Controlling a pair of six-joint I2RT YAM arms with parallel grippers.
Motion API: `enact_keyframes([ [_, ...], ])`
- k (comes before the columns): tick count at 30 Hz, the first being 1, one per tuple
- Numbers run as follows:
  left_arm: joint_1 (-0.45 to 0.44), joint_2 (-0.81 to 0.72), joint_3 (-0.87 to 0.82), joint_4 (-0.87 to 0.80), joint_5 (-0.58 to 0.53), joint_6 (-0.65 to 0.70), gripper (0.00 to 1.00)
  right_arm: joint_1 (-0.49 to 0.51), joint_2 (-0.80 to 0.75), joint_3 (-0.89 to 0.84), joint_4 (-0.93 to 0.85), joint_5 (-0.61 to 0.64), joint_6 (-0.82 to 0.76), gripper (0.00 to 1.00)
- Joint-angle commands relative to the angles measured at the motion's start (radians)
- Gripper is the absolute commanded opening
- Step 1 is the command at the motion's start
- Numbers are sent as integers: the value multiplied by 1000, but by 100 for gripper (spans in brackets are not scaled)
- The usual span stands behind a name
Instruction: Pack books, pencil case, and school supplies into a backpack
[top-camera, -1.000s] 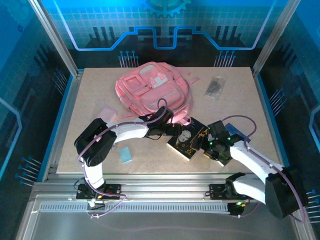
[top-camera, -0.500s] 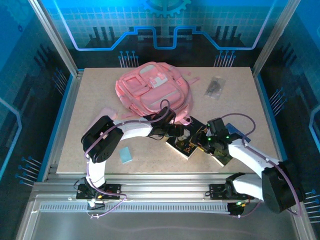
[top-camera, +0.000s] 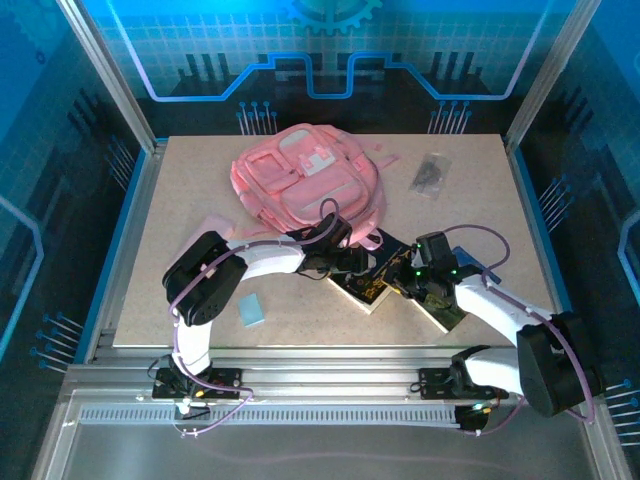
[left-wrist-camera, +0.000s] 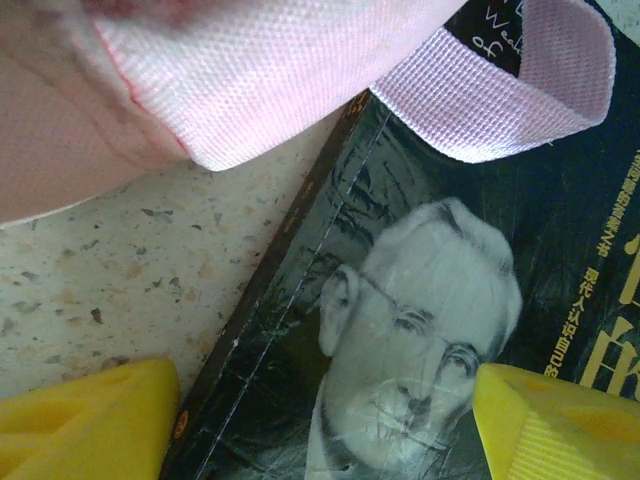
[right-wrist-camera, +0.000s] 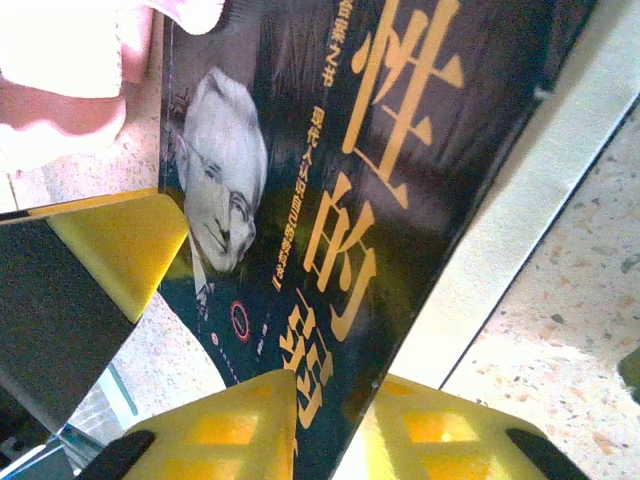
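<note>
Top view: one backpack (top-camera: 305, 185) lies by the table's far edge. One black book (top-camera: 362, 285) sits just nearer, between both arms, likely to be lifted for packing. One pale blue rectangle (top-camera: 251, 310) and one dark packet (top-camera: 430, 175) lie well apart.

Left wrist: the left gripper (left-wrist-camera: 325, 425) gapes astride the book's spine.

Right wrist: the right gripper (right-wrist-camera: 340, 435) pinches its edge.

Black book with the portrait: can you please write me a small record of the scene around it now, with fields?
black book: on the table, in front of the backpack
strap: pink loop overlapping the book's top edge
left gripper: open, one finger beside the spine, one over the cover
right gripper: shut on the book's edge
pale blue rectangle: near the left arm, untouched
dark grey packet: far right, untouched
</note>
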Motion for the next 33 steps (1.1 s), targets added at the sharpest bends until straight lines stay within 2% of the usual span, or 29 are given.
enact_keyframes([
  [1,-24,17,1,51,129,-44,78,-3,-24,0,29,24,2,14],
  [3,-21,-8,-1,56,127,-41,80,-7,-23,9,34,20,-4,0],
  [11,66,-48,-49,96,154,-48,87,-36,-78,98,-68,-31,-91,0],
  [16,101,-50,-92,180,201,-92,89,-74,-140,92,-91,-134,-109,0],
  [22,98,-23,-150,330,271,-226,89,-102,-225,16,-95,-198,-76,0],
  [27,65,40,-160,417,345,-331,89,-165,-312,-13,-69,-283,-46,0],
  [33,33,88,-185,597,418,-476,89,-200,-285,45,-83,-347,-86,0],
])
